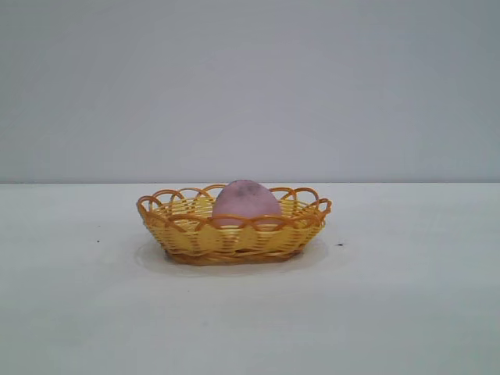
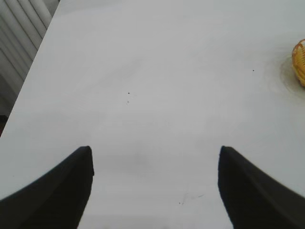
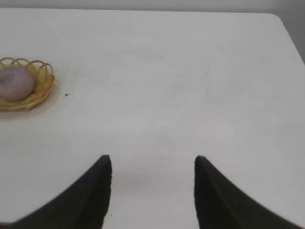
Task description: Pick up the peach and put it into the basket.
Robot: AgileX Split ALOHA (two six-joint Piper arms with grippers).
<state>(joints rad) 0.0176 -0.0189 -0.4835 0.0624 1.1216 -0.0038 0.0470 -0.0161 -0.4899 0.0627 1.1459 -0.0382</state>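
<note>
The dusty pink peach [image 1: 246, 201] sits inside the yellow basket with the orange scalloped rim [image 1: 168, 220] at the middle of the white table. The right wrist view shows the peach [image 3: 15, 83] in the basket [image 3: 44, 81] far off. The left wrist view shows only an edge of the basket [image 2: 299, 62]. My left gripper [image 2: 155, 155] is open and empty over bare table, far from the basket. My right gripper [image 3: 152, 162] is open and empty, also far from it. Neither gripper shows in the exterior view.
The white table [image 1: 391, 297] runs wide around the basket. Its edge and a ribbed grey surface [image 2: 19, 43] show in the left wrist view. A rounded table corner [image 3: 281, 21] shows in the right wrist view.
</note>
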